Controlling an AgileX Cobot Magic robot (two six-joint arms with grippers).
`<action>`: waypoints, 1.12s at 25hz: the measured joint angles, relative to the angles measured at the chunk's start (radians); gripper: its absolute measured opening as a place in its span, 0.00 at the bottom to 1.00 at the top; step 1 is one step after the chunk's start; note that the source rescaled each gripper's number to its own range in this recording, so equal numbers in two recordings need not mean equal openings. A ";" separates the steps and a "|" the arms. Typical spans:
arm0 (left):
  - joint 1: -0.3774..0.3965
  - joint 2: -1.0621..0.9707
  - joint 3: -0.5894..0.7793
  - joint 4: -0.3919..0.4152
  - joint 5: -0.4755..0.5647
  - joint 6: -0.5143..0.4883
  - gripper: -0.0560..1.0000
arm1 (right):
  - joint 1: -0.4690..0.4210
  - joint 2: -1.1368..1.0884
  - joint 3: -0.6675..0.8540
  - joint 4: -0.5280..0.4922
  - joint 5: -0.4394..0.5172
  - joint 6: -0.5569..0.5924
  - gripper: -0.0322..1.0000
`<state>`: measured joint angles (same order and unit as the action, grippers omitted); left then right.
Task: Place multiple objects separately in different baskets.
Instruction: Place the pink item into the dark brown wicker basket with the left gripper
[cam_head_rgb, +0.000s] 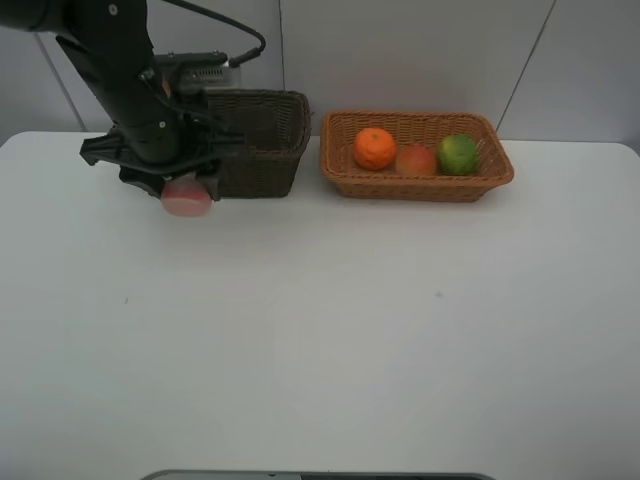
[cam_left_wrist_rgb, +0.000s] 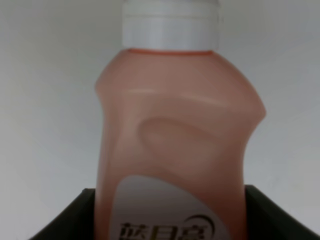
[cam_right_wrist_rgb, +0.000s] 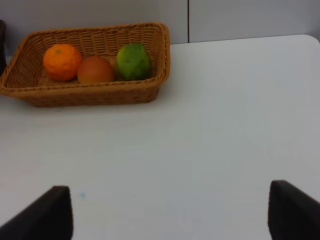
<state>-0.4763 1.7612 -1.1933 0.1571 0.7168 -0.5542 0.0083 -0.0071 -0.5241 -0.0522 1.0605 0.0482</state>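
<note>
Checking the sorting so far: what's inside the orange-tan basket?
The orange-tan basket holds three fruits in a row: an orange, a red-yellow fruit and a green fruit. The basket floor beneath them is covered.

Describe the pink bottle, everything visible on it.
The pink bottle looks like translucent salmon-pink plastic, with a white ribbed cap, a waisted body with a moulded dent, and a pale label with dark print, partly cut off. The left gripper holds it between its dark fingers by the lower body. In the high view it hangs beside the dark brown basket, not inside. It is clear of the table.
</note>
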 joint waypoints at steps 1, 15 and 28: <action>0.011 -0.015 0.000 0.020 0.000 0.001 0.71 | 0.000 0.000 0.000 0.000 0.000 0.000 0.62; 0.174 -0.047 0.001 0.258 -0.377 0.002 0.71 | 0.000 0.000 0.000 0.000 0.000 0.000 0.62; 0.289 0.120 0.002 0.363 -0.675 0.002 0.71 | 0.000 0.000 0.000 0.001 0.000 0.000 0.62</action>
<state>-0.1874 1.8817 -1.1914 0.5198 0.0419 -0.5520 0.0083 -0.0071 -0.5241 -0.0513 1.0605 0.0482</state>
